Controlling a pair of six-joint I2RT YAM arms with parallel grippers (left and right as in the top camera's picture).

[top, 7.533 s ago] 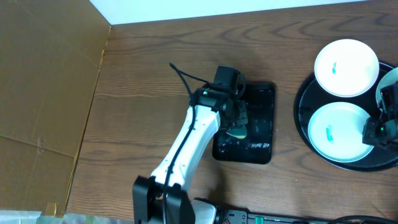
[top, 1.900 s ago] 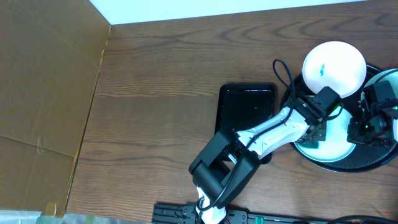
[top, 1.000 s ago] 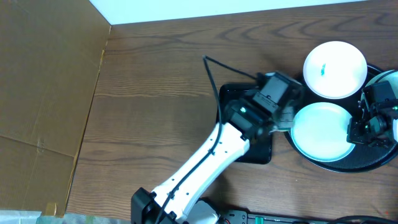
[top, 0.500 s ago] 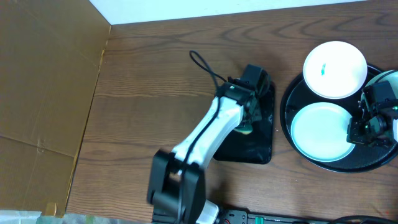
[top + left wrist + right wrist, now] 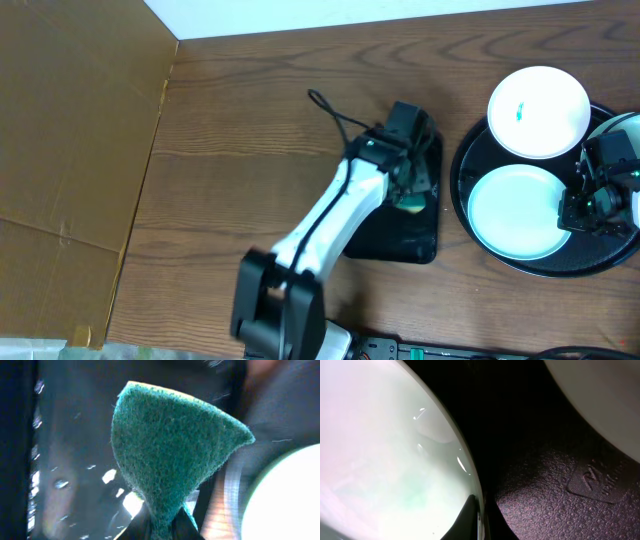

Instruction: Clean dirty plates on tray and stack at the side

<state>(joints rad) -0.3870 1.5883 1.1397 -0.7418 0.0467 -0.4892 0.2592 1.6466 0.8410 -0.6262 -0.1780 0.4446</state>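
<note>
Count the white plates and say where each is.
3. One plate rests over the tray's upper-left rim, one lies inside the tray, one is cut off at the right edge, partly hidden.

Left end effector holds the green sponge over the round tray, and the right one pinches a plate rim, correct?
No: overhead shows the left end effector holding the green sponge over the rectangular tray, not the round tray. The right end effector does pinch a plate rim.
</note>
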